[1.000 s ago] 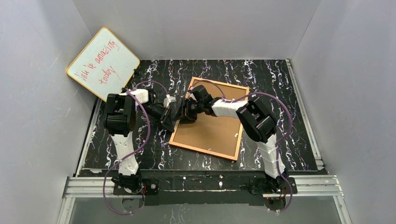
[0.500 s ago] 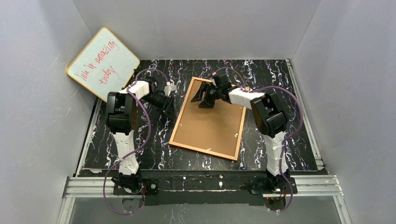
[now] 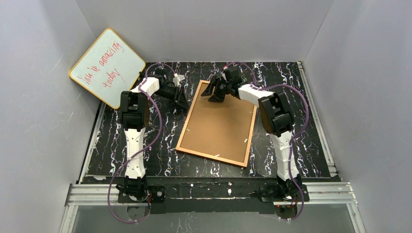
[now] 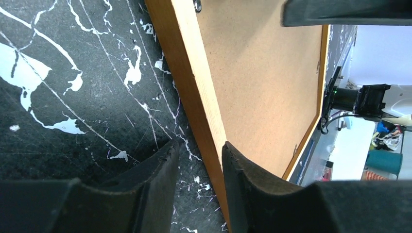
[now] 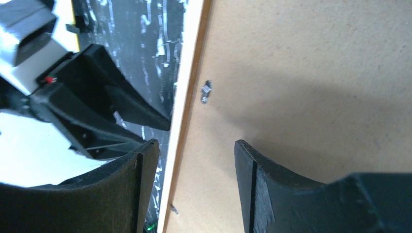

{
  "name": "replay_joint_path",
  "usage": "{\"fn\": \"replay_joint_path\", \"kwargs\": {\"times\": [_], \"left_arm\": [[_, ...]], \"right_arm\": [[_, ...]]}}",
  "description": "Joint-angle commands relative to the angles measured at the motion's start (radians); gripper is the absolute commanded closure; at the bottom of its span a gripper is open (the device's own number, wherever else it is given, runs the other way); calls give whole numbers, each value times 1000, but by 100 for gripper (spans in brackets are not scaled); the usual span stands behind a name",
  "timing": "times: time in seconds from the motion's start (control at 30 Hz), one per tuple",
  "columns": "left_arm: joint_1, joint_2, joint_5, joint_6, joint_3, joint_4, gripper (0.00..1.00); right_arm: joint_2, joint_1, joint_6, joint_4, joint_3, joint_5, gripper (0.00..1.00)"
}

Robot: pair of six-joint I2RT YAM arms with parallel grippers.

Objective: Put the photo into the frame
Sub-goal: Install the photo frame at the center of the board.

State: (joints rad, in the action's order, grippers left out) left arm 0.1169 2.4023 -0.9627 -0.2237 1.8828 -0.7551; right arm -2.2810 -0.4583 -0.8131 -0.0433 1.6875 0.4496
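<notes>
Leaning on the left wall, whiteboard [image 3: 107, 67] with red writing. Hovering next to it, left gripper [image 4: 199, 148], fingers a little apart, astride the left edge of the frame [image 3: 218, 128], clamping nothing. Lying back-up in the middle of the table [image 3: 291, 97], frame. Hanging over its far edge, right gripper [image 5: 197, 145], fingers wide apart, empty.

The frame [image 3: 218, 127]: front out of sight
It lies back-up on the table [image 3: 194, 167], pane underneath; both wrist views cut it off at their edges.

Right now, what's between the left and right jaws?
The frame, its wooden side edge, plus a strip of black marbled table; clearest in the left wrist view.
</notes>
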Motion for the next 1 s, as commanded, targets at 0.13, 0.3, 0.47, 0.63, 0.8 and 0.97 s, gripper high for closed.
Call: {"fn": "replay_joint_path", "kwargs": {"times": [0.13,0.3,0.47,0.63,0.8,0.97], "left_arm": [[24,10,22,-24,-38,-9,71],[45,7,66,-55,-69,-9,73],[55,17,81,-67,-68,-9,76],[56,14,91,-77,-78,-9,78],[59,1,93,-90,-103,-9,80],[58,-4,101,-100,-110,-10,80]], "right_arm": [[-111,1,-19,-7,117,27,36],[-144,-3,-40,15,140,36,37],[-171,-3,-51,25,172,42,38],[-208,-13,-72,26,224,52,40],[-241,-33,-84,16,276,62,41],[-247,-44,-97,17,283,68,42]]}}
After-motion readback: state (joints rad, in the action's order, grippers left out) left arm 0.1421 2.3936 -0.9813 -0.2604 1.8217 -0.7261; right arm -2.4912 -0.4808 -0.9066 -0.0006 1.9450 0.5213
